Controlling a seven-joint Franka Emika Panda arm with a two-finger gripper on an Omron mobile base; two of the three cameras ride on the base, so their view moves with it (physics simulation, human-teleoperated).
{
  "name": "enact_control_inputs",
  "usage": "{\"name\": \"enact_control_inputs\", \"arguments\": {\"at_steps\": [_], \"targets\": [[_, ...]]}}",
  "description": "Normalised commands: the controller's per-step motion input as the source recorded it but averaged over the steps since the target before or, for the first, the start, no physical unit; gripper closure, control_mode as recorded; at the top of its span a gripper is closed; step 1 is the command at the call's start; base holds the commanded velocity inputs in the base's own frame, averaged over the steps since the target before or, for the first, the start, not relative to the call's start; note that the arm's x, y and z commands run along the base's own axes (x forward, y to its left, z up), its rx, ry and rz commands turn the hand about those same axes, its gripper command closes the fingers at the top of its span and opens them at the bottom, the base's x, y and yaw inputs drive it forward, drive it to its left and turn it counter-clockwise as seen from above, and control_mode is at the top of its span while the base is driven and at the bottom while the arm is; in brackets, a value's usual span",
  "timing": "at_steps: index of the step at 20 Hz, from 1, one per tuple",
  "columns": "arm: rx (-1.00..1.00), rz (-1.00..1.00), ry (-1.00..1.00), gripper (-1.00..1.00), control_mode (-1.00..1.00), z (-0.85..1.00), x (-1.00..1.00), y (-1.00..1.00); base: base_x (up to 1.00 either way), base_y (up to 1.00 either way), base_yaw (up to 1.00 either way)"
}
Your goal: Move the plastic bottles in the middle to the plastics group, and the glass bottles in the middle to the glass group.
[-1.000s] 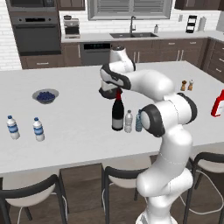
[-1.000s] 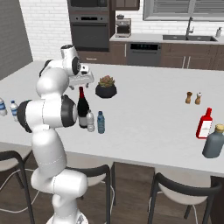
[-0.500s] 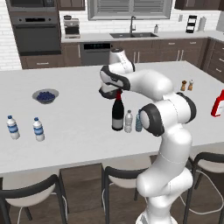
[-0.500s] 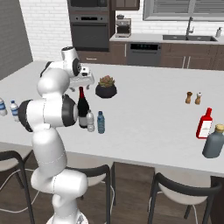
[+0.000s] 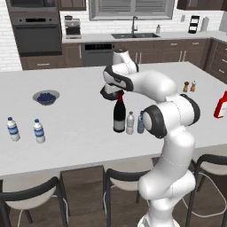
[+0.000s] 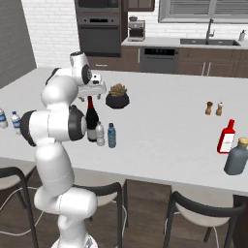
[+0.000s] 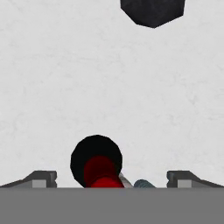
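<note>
The dark wine bottle (image 5: 119, 116) (image 6: 91, 121) with a red foil neck stands mid-counter. Right beside it are a clear greyish bottle (image 5: 130, 123) (image 6: 100, 134) and a teal bottle (image 5: 140, 123) (image 6: 112, 135). My gripper (image 5: 114, 94) (image 6: 92, 92) hangs open just above the wine bottle's neck, pointing down. In the hand view the wine bottle (image 7: 96, 162) sits between the spread fingertips (image 7: 41, 178), left of the gripper (image 7: 112, 179) midline. Two blue-labelled water bottles (image 5: 39, 131) (image 6: 16, 121) stand far left. The red bottle (image 5: 221, 105) (image 6: 226, 137) stands far right.
A dark pot with a plant (image 6: 117, 97) (image 7: 152, 11) stands just behind the bottles. A bowl of blueberries (image 5: 46, 96) is at the left. Salt and pepper shakers (image 5: 189, 86) and a dark grey bottle (image 6: 236, 157) are at the right. Stools line the counter's near edge.
</note>
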Motion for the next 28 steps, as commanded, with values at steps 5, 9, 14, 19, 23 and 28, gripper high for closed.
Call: {"name": "enact_control_inputs", "arguments": {"at_steps": [5,9,14,19,23,28], "targets": [[0.0,-0.01,0.01,-1.0,-1.0,-0.03,-0.03,0.02,0.0,0.0,0.0],[0.0,-0.02,0.0,-1.0,-1.0,-0.08,0.0,0.0,0.0,0.0,0.0],[0.0,-0.01,0.0,-1.0,-1.0,-0.14,0.12,0.0,0.0,0.0,0.0],[0.0,-0.01,0.05,1.0,-1.0,-0.22,0.05,0.04,0.0,0.0,0.0],[0.0,-0.02,0.06,1.0,-1.0,-0.24,0.0,0.04,0.0,0.0,0.0],[0.0,-0.03,0.05,1.0,-1.0,-0.14,-0.15,0.01,0.0,0.0,0.0]]}}
